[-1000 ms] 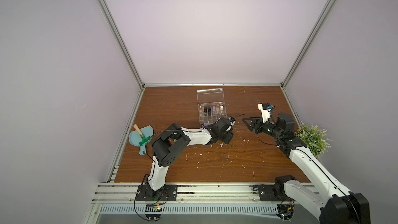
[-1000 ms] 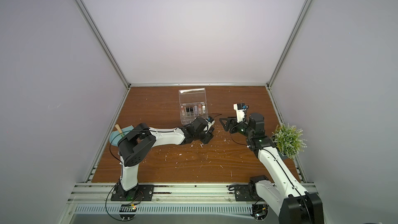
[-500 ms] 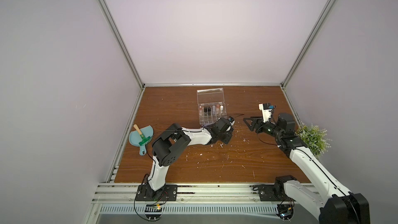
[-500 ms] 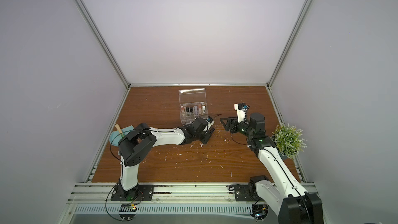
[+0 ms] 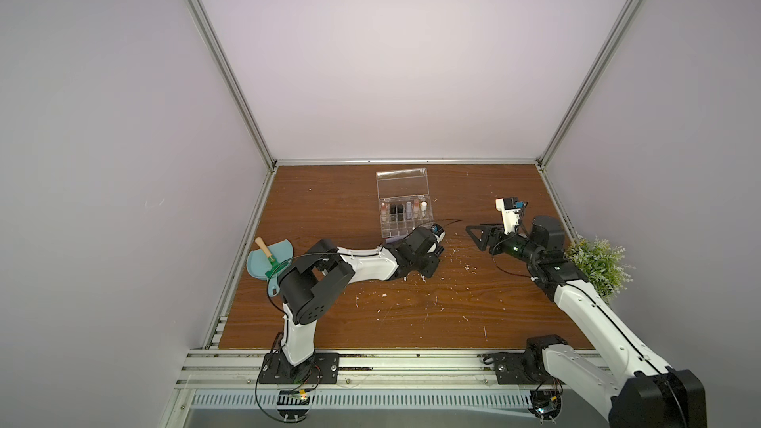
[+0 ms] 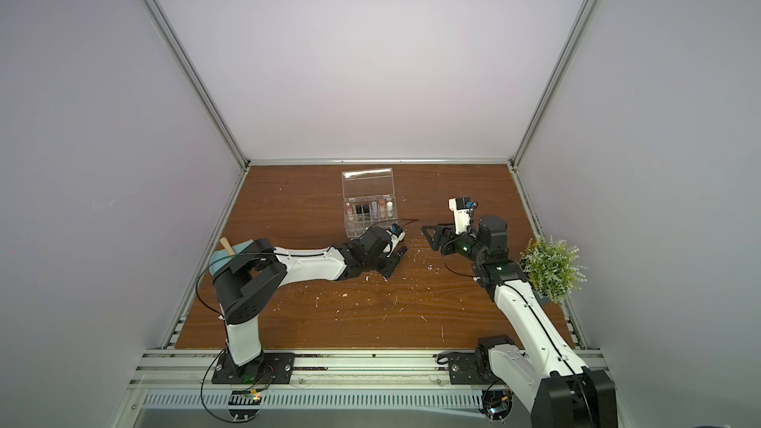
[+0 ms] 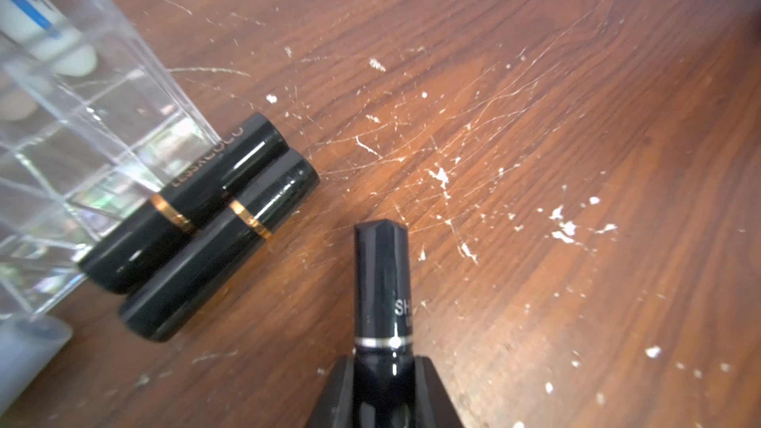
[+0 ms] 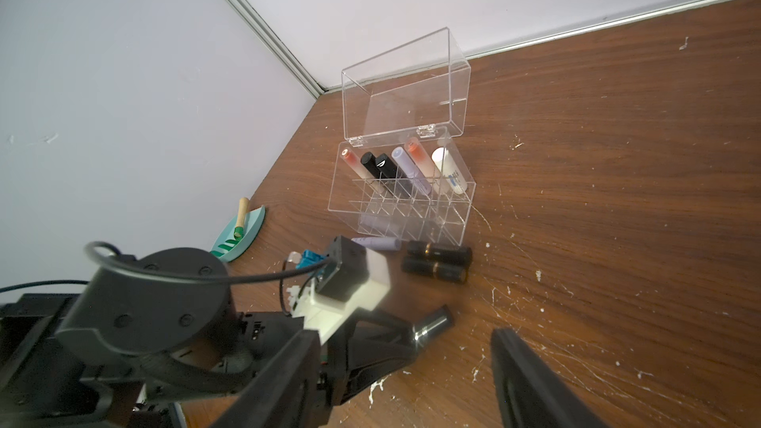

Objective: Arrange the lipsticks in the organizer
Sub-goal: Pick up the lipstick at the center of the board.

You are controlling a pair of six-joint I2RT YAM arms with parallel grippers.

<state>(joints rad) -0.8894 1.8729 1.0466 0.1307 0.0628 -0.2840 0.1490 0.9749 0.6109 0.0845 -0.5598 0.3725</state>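
Observation:
My left gripper [image 7: 383, 368] is shut on a black lipstick with a silver ring [image 7: 381, 294], low over the wood just in front of the organizer [image 5: 387, 232]. The held tube's tip [image 8: 432, 323] pokes out past the fingers in the right wrist view. The clear organizer [image 8: 453, 224] has its lid up, and several lipsticks [image 8: 407, 164] stand in its back row. Two black lipsticks with gold bands [image 7: 185, 199] [image 7: 222, 244] lie side by side against its front wall. A lilac one [image 8: 376, 243] lies beside them. My right gripper [image 5: 479, 234] hovers open to the right, holding nothing.
A teal dustpan with a small brush [image 5: 269, 261] lies by the left wall. A potted green plant [image 5: 597, 265] stands at the right edge next to my right arm. White flecks and scratches [image 7: 564, 228] dot the brown table.
My left gripper's jaws have closed onto the black silver-ringed lipstick. The right arm has hardly moved.

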